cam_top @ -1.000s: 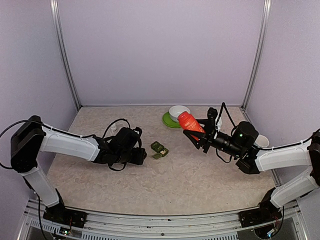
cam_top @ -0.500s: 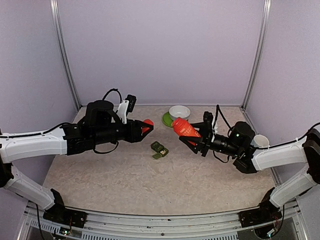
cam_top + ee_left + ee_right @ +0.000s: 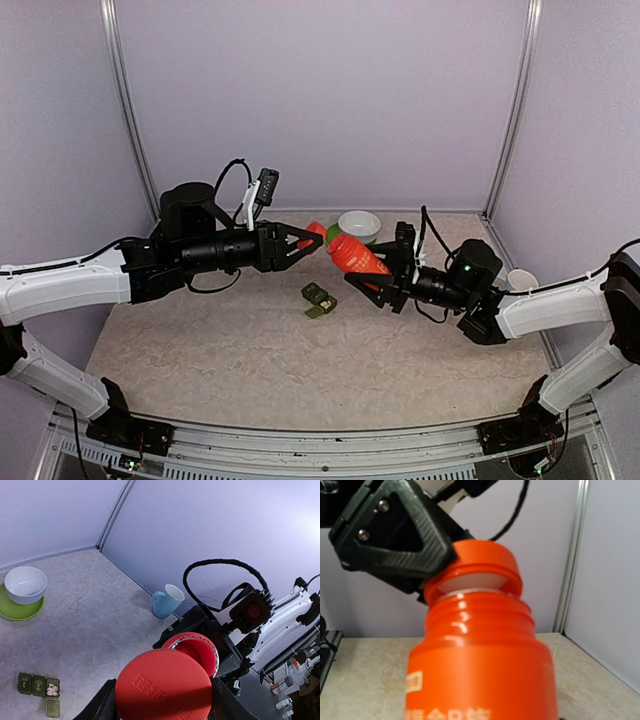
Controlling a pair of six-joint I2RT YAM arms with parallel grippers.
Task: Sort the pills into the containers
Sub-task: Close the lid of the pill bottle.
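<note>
The left claw [image 3: 303,239] grips the red cap [image 3: 316,231]; the right claw [image 3: 388,277] grips the red bottle [image 3: 352,254]. This looks like the capping step: next, seat the cap squarely and twist.

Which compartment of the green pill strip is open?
The end compartment holding white pills; its lid is folded out, while the other two are shut.

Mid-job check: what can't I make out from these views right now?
- Inside of the bottle: left wrist view, the cap in front covers part of its mouth; whether it holds anything cannot be seen.
- Pill box: top view, shut lids hide what two of its compartments hold.
- Table: right wrist view, mostly hidden behind the bottle.
- Bottle label: right wrist view, cut off by the bottom edge.
</note>
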